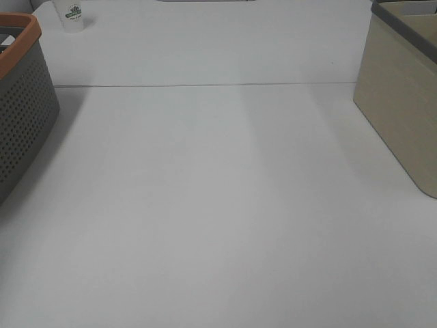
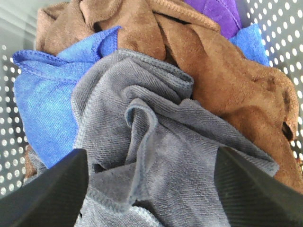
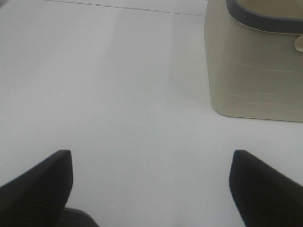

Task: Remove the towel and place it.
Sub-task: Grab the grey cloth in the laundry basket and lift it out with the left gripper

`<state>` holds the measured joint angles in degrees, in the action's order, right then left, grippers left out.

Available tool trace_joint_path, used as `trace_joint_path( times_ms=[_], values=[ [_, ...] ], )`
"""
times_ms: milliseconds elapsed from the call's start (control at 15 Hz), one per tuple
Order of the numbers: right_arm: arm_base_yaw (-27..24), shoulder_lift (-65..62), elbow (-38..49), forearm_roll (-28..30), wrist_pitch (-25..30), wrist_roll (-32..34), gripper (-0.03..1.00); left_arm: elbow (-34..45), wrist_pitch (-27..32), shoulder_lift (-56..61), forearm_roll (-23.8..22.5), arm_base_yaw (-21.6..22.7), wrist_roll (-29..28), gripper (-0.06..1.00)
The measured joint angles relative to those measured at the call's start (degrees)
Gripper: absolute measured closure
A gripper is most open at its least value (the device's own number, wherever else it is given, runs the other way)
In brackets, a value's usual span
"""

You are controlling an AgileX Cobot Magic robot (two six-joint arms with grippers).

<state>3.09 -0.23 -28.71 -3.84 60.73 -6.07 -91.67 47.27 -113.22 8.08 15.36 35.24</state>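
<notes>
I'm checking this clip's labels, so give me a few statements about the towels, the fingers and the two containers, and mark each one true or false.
1. The grey towel lies on top of the pile in the basket. True.
2. The left fingers are shut on the grey towel. False: they are open, one to each side of it.
3. The right fingers are open over the table. True.
4. The bin is at the table's left. False: it is at the right; the basket is at the left.
5. A purple cloth is in the pile. True.
</notes>
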Motion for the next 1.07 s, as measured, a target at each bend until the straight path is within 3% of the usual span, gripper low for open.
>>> trace_joint_path(
  times_ms=[333, 1067],
  values=[
    [0.00, 0.00, 0.00, 0.00, 0.00, 0.00, 0.10, 0.00, -0.92, -1.60, 0.00, 0.00, 0.11, 0.27],
    [0.00, 0.00, 0.06, 0.06, 0.00, 0.06, 0.10, 0.00, -1.55, -1.89, 0.06, 0.00, 0.11, 0.55]
  ],
)
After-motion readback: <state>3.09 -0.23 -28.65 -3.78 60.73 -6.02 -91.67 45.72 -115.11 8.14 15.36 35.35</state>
